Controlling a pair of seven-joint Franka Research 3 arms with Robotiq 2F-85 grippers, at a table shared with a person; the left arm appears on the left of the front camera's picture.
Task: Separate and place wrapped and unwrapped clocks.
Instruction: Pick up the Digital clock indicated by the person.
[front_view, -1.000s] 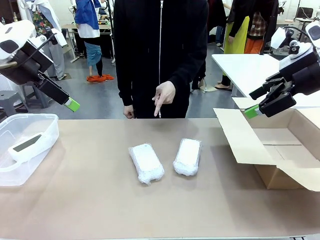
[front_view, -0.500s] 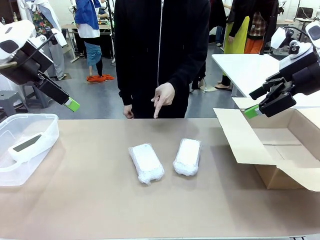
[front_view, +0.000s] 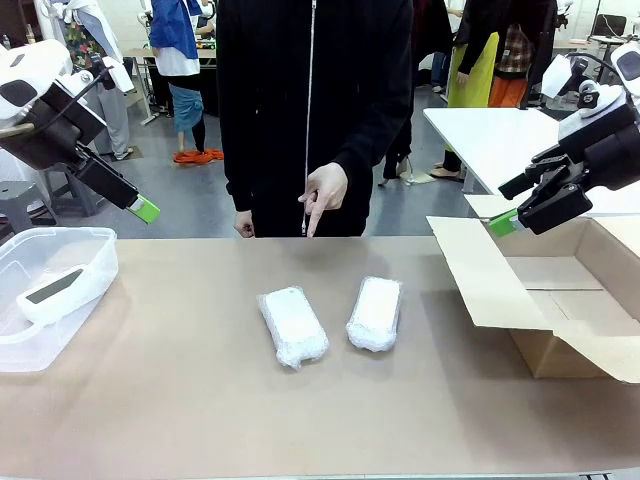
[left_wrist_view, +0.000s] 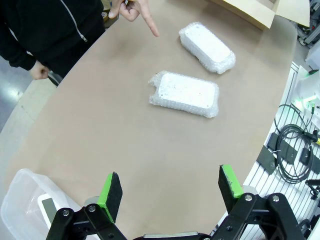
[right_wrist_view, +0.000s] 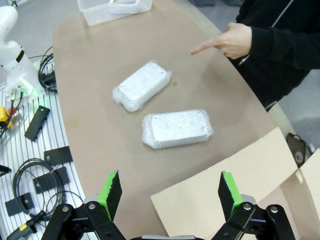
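Observation:
Two wrapped clocks lie side by side at the table's middle: the left bundle (front_view: 293, 326) (left_wrist_view: 185, 93) (right_wrist_view: 141, 85) and the right bundle (front_view: 375, 312) (left_wrist_view: 207, 46) (right_wrist_view: 176, 128). The unwrapped clock (front_view: 58, 290) (left_wrist_view: 49, 207) (right_wrist_view: 125, 6) lies in a clear plastic tub (front_view: 30, 340) at the left. My left gripper (front_view: 140, 205) (left_wrist_view: 170, 187) hangs open above the tub's far side. My right gripper (front_view: 508, 205) (right_wrist_view: 170, 189) hangs open above the cardboard box (front_view: 560, 310). The person's hand (front_view: 322, 190) points down at the table's far edge, behind the bundles.
The box stands open at the right with its flap (front_view: 485, 275) (right_wrist_view: 235, 175) folded toward the bundles. The person in black stands at the far edge. Cables and parts (right_wrist_view: 35, 170) lie on the slatted rail beside the table.
The person's body has shifted slightly to the left; the pointing hand stays in about the same place. Both arms and the bundles have not moved.

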